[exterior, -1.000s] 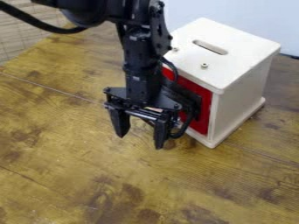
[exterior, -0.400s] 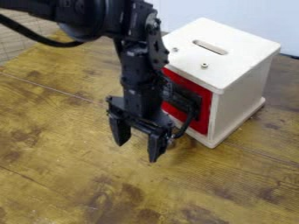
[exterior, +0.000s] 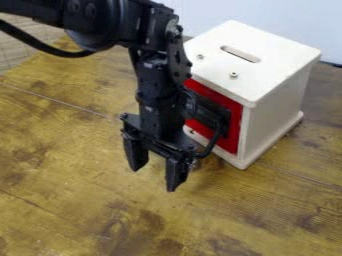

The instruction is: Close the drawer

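Note:
The bright red drawer (exterior: 213, 116) with a black loop handle (exterior: 215, 133) sits in the front face of a cream-white box (exterior: 267, 85). Its front looks close to flush with the box, but my arm hides its left part. My black gripper (exterior: 154, 167) hangs open and empty just left of and in front of the drawer, fingers pointing down toward the table. The upper part of my gripper overlaps the handle in view; I cannot tell if it touches.
The box has a slot (exterior: 242, 53) in its top. The wooden table (exterior: 80, 210) spreads to the left and front. A woven mat or basket edge (exterior: 14, 45) shows at the far left.
My gripper has shifted slightly left and down, toward the camera. The drawer front looks the same.

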`<state>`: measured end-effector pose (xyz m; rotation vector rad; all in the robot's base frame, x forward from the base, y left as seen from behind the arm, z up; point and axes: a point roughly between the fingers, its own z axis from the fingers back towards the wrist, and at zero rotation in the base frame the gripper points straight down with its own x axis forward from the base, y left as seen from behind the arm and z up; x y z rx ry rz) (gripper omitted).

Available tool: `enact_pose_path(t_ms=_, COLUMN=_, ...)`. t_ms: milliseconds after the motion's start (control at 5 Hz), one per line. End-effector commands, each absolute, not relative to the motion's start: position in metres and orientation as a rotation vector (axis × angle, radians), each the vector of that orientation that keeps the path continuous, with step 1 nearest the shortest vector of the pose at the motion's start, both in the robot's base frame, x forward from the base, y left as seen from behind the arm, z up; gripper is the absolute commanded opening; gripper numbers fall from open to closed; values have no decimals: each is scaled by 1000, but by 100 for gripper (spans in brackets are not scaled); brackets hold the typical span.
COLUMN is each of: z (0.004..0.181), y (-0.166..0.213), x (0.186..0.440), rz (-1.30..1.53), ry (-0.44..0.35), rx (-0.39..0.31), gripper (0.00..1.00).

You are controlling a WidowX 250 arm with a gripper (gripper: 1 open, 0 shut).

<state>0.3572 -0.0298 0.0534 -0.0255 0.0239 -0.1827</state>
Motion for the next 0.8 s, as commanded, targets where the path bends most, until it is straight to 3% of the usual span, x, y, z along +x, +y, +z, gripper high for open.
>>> enact_pose_path(t_ms=0, z=90, y=-35, x=363, rz=-120, ry=-103, rx=-19, gripper=100)
enact_pose_path(t_ms=400, z=83, y=-41, x=351, rz=12, ry=-107, rx=-11, gripper=100)
enact_pose_path(t_ms=600, z=76, y=-45, x=364, rz=-1, ry=-98, rx=-6, gripper=100)
